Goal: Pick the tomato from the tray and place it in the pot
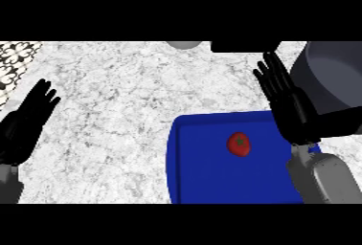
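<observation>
The tomato (240, 144) lies untouched on the blue tray (205, 186), stem end up, in the tray's upper middle. The pot (336, 86), dark and deep, stands at about two o'clock from it, just past the tray's far right corner on the marbled desk (127, 95).

The right robot hand (290, 103) is open, fingers straight and pointing toward twelve o'clock, holding nothing. It hangs over the tray's right edge, at about three o'clock from the tomato and a little beyond it, overlapping the pot's near wall in this view. The left robot hand (28, 119) rests open at nine o'clock by the view's edge, well apart from everything.

So the pick has not begun, as I read it. To do it well, the right robot hand should come back toward seven o'clock until its palm sits above the fruit, then lower with thumb and fingers spread to either side of it before curling in. A round tomato on a flat tray will likely roll if nudged from one side, so closing evenly round its middle seems wiser than sweeping at it. After that, lift clear of the tray's rim and the pot's wall before carrying toward two o'clock; the pot stands tall, and a low carry could knock it.

At the far edge, around twelve o'clock, a grey rounded thing (185, 44) and a black shape (244, 46) show only in part; I cannot tell what they are.
</observation>
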{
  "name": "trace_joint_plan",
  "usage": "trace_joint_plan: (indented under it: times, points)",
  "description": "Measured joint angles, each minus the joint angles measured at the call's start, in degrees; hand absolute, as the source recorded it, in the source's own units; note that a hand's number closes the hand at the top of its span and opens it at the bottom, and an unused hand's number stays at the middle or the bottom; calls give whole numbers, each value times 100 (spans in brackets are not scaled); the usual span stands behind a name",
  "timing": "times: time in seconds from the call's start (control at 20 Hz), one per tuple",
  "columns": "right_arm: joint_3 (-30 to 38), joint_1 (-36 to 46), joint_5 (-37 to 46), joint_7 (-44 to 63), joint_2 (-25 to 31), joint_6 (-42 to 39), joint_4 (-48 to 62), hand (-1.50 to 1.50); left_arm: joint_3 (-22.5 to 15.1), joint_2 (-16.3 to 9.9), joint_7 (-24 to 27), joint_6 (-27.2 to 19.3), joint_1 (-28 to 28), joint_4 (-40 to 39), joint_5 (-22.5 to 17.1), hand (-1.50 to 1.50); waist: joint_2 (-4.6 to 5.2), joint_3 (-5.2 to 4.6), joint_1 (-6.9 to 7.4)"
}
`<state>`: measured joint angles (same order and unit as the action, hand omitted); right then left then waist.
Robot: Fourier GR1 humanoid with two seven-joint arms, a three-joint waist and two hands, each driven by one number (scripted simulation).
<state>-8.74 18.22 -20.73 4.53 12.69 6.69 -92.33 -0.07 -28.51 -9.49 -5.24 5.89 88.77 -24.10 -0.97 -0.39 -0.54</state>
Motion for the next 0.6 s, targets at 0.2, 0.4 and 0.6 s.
trace_joint_plan:
  times: [0.2,0.4,0.6]
  points:
    - [-236,-215,789,233,-97,784,267,150,-352,148,41,106,-1,-112,253,0,65,17,-9]
    - [-322,-649,1950,526,348,1718,779,-150,-738,223,-40,228,-127,-224,445,0,122,-47,-238]
    - [-128,-824,3129,78,314,3284,791,-150,-1013,357,-44,298,-281,-319,540,0,73,-22,-358]
